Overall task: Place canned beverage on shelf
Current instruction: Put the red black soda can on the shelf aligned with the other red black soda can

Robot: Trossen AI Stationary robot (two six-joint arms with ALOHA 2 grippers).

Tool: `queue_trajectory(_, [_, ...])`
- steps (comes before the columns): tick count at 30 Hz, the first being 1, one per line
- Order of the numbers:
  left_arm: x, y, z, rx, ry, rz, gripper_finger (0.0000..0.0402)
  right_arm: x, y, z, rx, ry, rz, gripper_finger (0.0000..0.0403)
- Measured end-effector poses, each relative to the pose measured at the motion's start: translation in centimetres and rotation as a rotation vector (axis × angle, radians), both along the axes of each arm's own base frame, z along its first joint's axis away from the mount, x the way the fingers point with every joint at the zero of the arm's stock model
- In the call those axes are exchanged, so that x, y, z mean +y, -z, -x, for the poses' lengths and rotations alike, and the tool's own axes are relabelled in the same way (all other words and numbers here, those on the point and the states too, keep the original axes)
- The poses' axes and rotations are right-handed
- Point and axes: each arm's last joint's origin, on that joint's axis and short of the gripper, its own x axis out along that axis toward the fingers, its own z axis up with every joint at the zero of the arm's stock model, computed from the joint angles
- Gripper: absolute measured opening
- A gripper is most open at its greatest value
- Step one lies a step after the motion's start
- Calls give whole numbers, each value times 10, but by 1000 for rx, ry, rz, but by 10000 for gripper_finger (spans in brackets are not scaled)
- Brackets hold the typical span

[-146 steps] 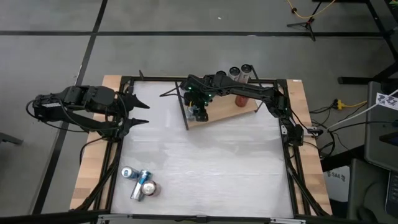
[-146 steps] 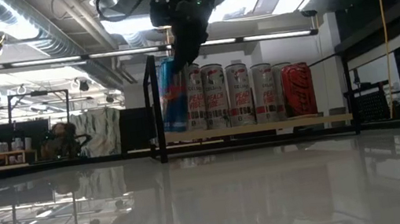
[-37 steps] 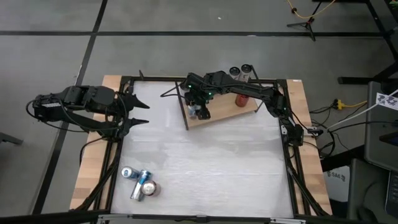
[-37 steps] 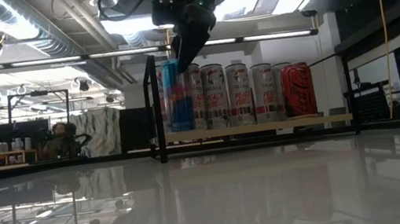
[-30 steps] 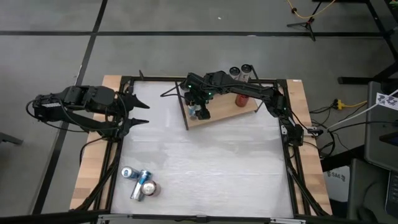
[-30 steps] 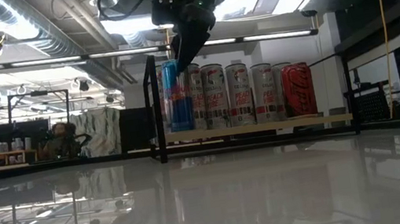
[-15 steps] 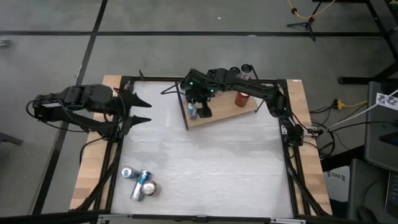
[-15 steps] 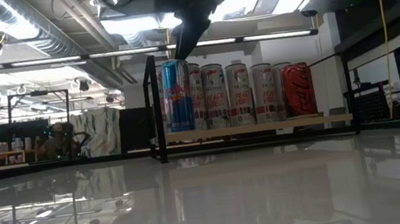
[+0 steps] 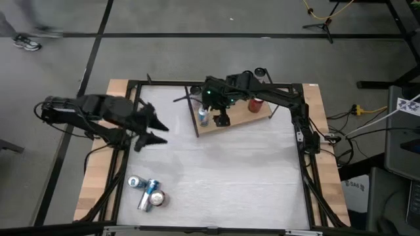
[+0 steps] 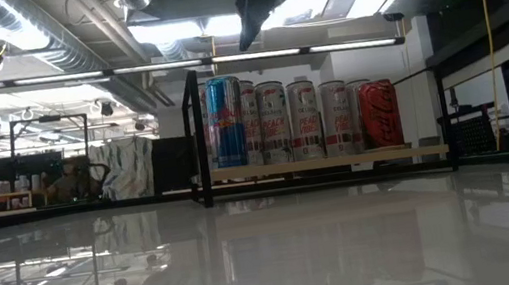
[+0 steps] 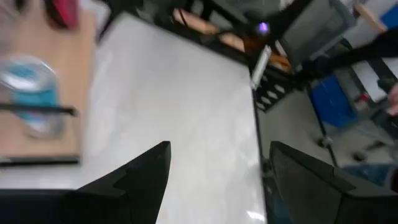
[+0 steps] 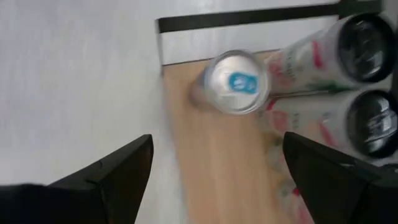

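White table; shelf holds eight upright cans.

The bench has a glossy white top edged with pale wood strips and a black metal frame, and it stands on a grey floor crossed by dark seam lines. Beyond the bench's far edge a tripod base sits on the floor beside a yellow cable. To the right of the bench, cables trail toward a dark equipment stand. Seen level across the bench, the room behind has an open ceiling with silver ducts and long strip lights, and cluttered workstations along the left side.
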Motion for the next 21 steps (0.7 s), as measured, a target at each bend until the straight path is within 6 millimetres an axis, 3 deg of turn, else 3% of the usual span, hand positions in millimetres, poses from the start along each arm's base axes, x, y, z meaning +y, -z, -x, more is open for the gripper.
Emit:
queue_trajectory(7, [-34,18,-23,162,102,147,267,39,2,4,75,5,-49,347])
queue_trajectory(13, [-74,30,-25,320,141,303,267,76,3,5,103,-28,-48,347])
queue_trajectory(21, [-128,54,-21,622,-15,579,267,110,3,8,106,-95,-15,347])
